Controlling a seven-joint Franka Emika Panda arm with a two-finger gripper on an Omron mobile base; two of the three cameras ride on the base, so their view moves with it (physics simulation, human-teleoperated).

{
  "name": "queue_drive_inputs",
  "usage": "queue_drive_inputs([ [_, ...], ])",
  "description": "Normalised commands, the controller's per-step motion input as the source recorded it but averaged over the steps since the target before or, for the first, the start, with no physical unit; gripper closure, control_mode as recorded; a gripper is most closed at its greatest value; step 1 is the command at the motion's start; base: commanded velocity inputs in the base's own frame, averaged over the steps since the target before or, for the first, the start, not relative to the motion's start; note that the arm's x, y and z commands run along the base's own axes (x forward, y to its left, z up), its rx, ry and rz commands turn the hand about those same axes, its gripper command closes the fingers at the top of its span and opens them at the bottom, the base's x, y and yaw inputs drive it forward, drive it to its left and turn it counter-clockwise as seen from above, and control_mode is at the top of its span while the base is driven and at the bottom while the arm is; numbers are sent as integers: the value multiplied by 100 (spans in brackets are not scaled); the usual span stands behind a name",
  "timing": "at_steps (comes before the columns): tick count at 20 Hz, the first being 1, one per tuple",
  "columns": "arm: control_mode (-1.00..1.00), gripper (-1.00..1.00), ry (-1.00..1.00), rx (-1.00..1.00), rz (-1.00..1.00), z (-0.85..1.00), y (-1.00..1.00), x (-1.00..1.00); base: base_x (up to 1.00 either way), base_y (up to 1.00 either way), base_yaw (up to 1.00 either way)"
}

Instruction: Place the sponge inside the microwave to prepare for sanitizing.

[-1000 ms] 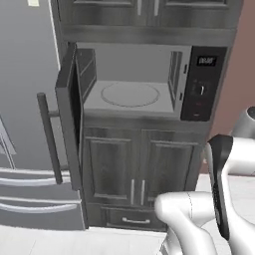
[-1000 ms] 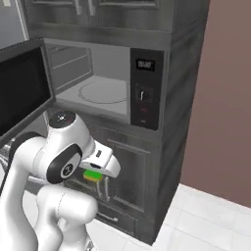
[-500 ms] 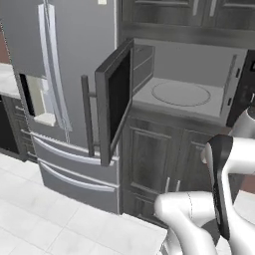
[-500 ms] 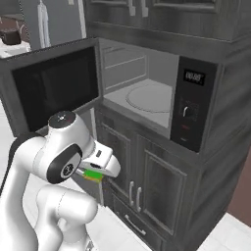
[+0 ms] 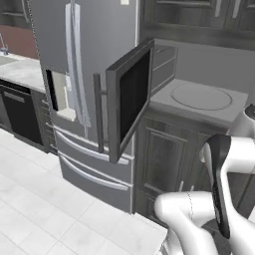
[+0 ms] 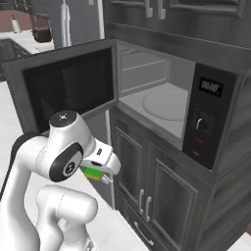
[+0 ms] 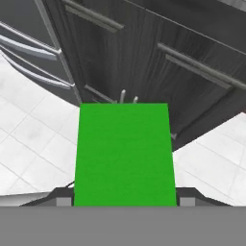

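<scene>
The whole scene is seen to have shifted since a second ago: the base has driven, not the things. The tall steel fridge [image 5: 84, 74] is now in view, and the microwave [image 6: 162, 98] is presented closer, its dark glass door [image 5: 130, 94] swung wide, its light grey cavity and round turntable [image 6: 166, 104] exposed for loading. The tool [image 6: 100, 172] is closed on the sponge [image 7: 125, 153], a flat, matte green block, held low before the grooved dark cabinet doors [image 6: 147, 196]

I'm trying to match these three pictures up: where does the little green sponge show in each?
Left base view: I can't find it.
Right base view: sponge, a green sliver in the end effector, left of the lower cabinet doors.
Hand view: sponge, large, centre.
Shared landmark: lower cabinet doors under the open microwave.
</scene>
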Motion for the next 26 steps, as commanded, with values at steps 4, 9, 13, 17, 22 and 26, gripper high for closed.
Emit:
queue_drive_inputs([
  [4,100,100,0,0,0,0,0,0,58,-26,0],
  [9,100,100,0,0,0,0,0,0,66,-41,1],
  [13,100,100,0,0,0,0,0,0,21,0,0],
  [17,100,100,0,0,0,0,0,0,29,10,0],
  [22,100,100,0,0,0,0,0,0,28,12,0],
  [26,100,100,0,0,0,0,0,0,29,21,0],
])
